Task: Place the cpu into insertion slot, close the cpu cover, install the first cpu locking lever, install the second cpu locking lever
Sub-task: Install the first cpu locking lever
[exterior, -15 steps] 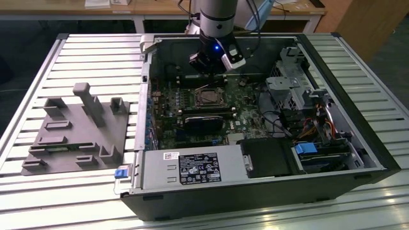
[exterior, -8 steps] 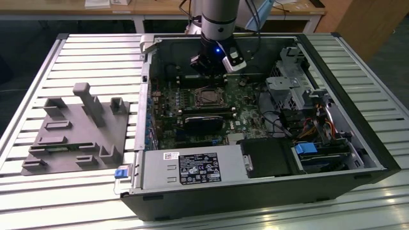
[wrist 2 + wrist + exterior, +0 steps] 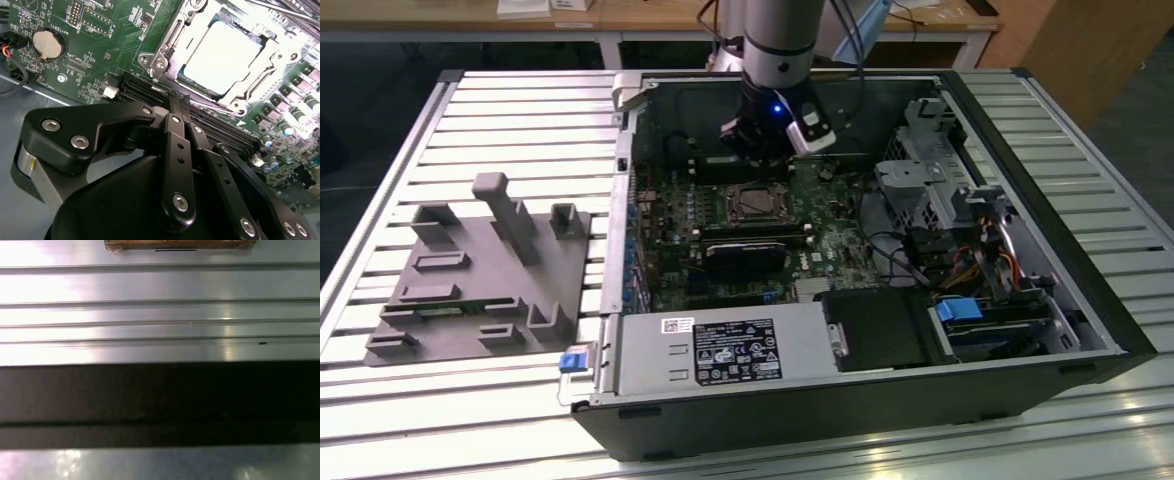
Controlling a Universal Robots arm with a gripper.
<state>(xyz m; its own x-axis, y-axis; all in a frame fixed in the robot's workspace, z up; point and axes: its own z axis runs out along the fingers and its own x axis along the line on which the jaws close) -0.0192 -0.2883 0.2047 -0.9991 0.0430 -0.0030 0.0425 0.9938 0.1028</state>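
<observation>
One chip (image 3: 225, 57), square with a pale silvery top glaring under the light, lies seated in its socket on the green circuit board (image 3: 90, 55) inside the open computer case (image 3: 1067, 290), which lies on its side on the slatted counter (image 3: 520, 130) so the board faces up. Its silvery frame cover (image 3: 167, 47) appears folded down around it. Hand (image 3: 180, 107) hangs just beside the socket, fingers drawn together, holding nothing.

Silvery cpu (image 3: 220, 57), green board (image 3: 90, 55), black tool (image 3: 182, 107)
</observation>
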